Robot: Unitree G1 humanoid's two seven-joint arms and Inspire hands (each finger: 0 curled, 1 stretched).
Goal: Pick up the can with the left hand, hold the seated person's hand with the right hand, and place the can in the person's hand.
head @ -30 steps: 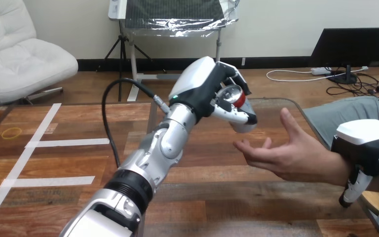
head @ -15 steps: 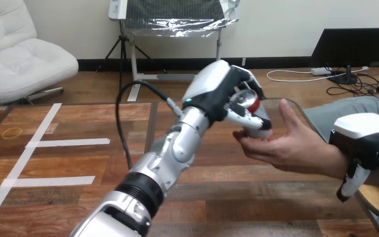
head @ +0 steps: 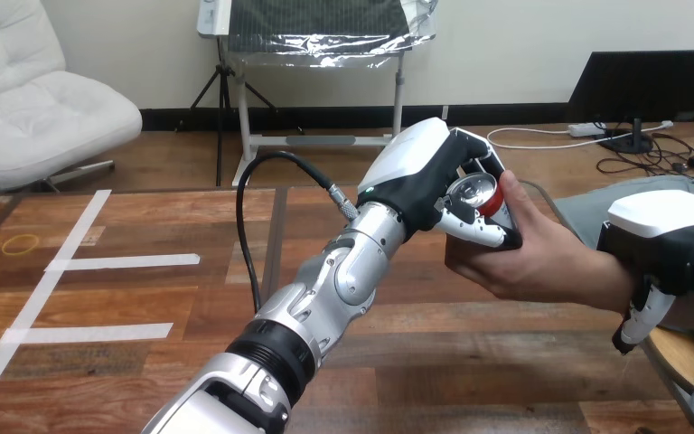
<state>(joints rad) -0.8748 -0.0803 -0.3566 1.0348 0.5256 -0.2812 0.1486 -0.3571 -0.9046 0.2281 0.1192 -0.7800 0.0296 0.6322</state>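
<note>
My left hand (head: 425, 176) is held above the table's right part, its fingers and thumb curled round a can (head: 475, 193) with a silver top and a red side. The can lies tilted, its top facing me. The person's hand (head: 529, 262) reaches in from the right, cupped under and round the can's lower part, touching my left hand's thumb. My right hand (head: 664, 249) rests on the person's wrist, with fingers (head: 637, 316) hanging curled over its near side.
The wooden table (head: 145, 307) carries white tape lines (head: 99, 262) at the left and a yellow rubber band (head: 21, 242) near its far left edge. My left forearm (head: 325, 289) crosses the table's middle. The table's right edge lies under the person's arm.
My left hand has carried the can to the right, into the person's hand. The person's fingers, spread open before, have closed round the can. My right hand has barely moved.
</note>
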